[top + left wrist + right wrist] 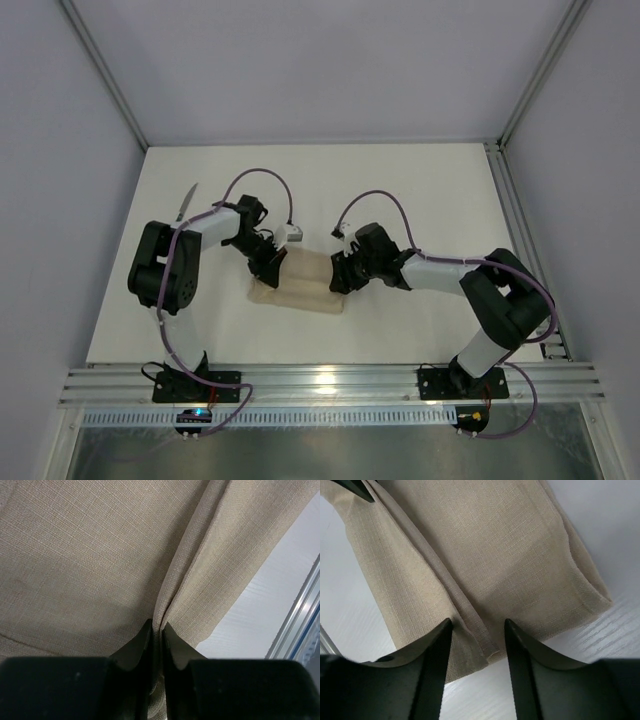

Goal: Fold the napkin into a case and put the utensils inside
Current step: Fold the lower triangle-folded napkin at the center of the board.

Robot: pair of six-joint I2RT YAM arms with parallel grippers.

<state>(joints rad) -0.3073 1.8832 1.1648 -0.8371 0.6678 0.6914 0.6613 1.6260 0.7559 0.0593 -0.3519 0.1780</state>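
The jaws of the left gripper [157, 626] stand almost together and pinch a raised fold of the napkin [308, 283] between them. The jaws of the right gripper [477, 623] are clearly apart; they stand on both sides of a long folded edge at the napkin's other end and hold nothing. The napkin lies on the white table [420, 190], in the middle between the two grippers. It is folded in flat layers into a longish shape, and a crease runs along its length from one gripper to the other. Only one utensil [187, 203] is visible: it lies well apart from the napkin, at the far left, with its silver end showing beside the left arm.
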